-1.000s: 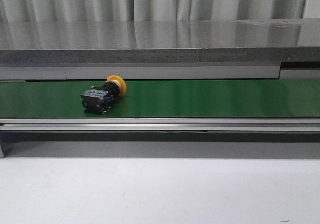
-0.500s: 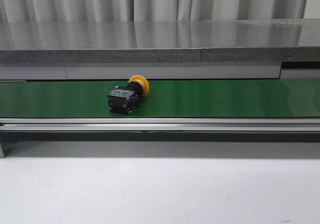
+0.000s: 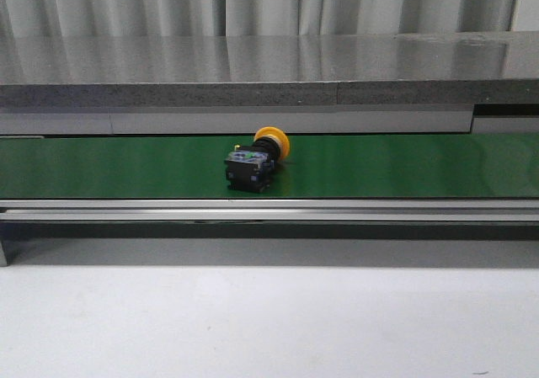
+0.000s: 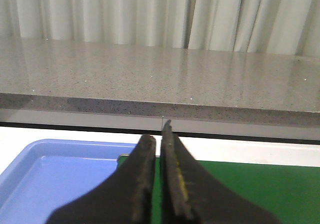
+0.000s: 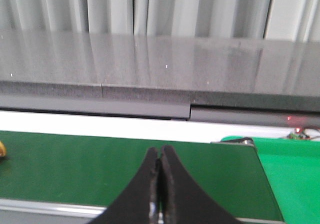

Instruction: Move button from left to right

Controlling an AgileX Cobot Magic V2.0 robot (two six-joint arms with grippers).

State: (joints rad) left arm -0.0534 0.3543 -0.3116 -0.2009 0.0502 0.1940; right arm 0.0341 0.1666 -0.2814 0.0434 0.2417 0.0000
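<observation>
We hold our left gripper [image 4: 158, 134] with its dark fingers pressed nearly together, nothing between them; our right gripper [image 5: 159, 154] has its fingers meeting at the tips, likewise empty

A long green belt surface [image 3: 404, 166] is seen running from 9 o'clock to 3 o'clock across the front view, edged by a metal rail [image 3: 269, 210] on its 6 o'clock side. The button [image 3: 257, 161] is laid on its side directly on this surface, near mid-length, its yellow-orange head turned toward 1 o'clock and its black body toward 7 o'clock.
</observation>
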